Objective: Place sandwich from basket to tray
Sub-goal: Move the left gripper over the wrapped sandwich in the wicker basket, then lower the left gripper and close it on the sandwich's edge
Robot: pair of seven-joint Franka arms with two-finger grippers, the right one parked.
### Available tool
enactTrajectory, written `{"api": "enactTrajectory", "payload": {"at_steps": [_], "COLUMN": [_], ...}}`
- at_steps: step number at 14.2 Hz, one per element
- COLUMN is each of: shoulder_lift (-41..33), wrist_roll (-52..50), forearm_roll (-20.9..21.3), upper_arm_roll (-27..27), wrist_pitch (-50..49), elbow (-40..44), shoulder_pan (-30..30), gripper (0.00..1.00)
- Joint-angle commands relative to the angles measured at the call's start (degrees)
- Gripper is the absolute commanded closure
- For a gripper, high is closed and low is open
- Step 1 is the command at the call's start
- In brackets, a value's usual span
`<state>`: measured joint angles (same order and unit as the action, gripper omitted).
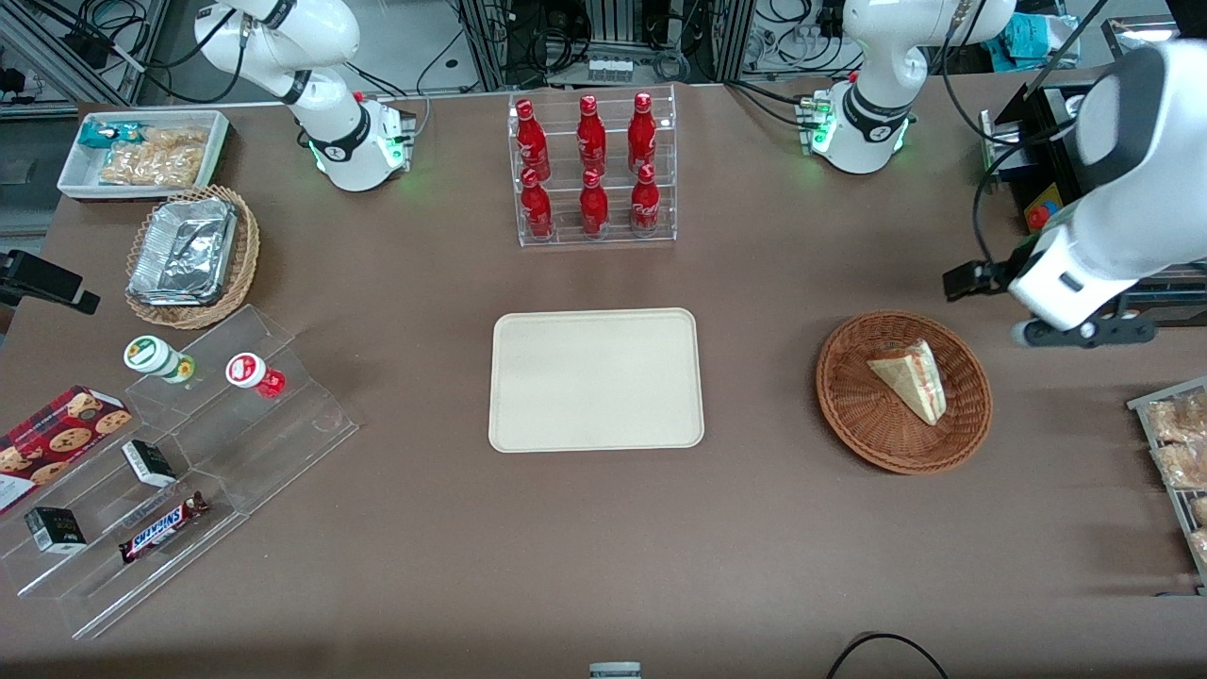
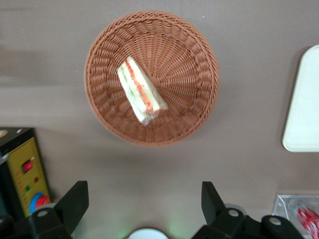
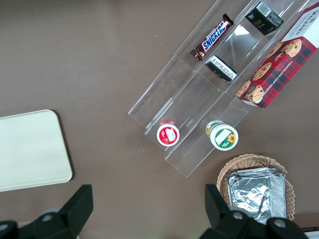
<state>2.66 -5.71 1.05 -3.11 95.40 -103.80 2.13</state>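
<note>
The sandwich (image 1: 910, 377) (image 2: 142, 92), a wrapped white-bread wedge with red, orange and green layers along its edge, lies flat in the round reddish-brown wicker basket (image 1: 849, 415) (image 2: 199, 99). The flat cream tray (image 1: 596, 379) (image 2: 304, 109) sits bare at the table's middle, beside the basket toward the parked arm's end. My left gripper (image 1: 1084, 332) (image 2: 143, 204) hangs high above the table, a little farther from the front camera than the basket and toward the working arm's end. It is open, its fingers wide apart with nothing between them.
A clear rack of red bottles (image 1: 594, 170) stands farther from the front camera than the tray. A black box with a yellow button panel (image 2: 27, 174) sits near the gripper. A rack of baked goods (image 1: 1179, 443) lies at the working arm's table edge. Snack shelves (image 1: 179, 471) lie toward the parked arm's end.
</note>
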Motion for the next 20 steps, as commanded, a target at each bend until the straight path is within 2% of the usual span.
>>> {"api": "enactTrajectory", "payload": {"at_steps": [1,3,5,7,10,14,20], "shoulder_lift": [-1.78,-1.26,-1.78,-1.61,-0.56,2.51,6.73], "wrist_roll": [-0.44,-1.32,-1.67,-7.43,-17.38,-37.85,-40.79], "forearm_roll": [0.7,0.7,0.62,0.53,0.53,0.35,-0.61], "upper_arm_roll": [0.39,0.47,0.65,0.74,0.74,0.74,0.74], "wrist_pitch": [10.12,15.4,25.65,31.84,33.08,37.57,39.86], "elbow": [-9.99,-14.3,-21.75,-25.39,-25.57,-25.57,-25.49], "shoulder_pan": [0.42,-0.02,-0.1,-0.19,-0.19,-1.34,-2.21], "gripper": [0.0,0.0,0.0,0.0,0.0,0.0,0.0]}}
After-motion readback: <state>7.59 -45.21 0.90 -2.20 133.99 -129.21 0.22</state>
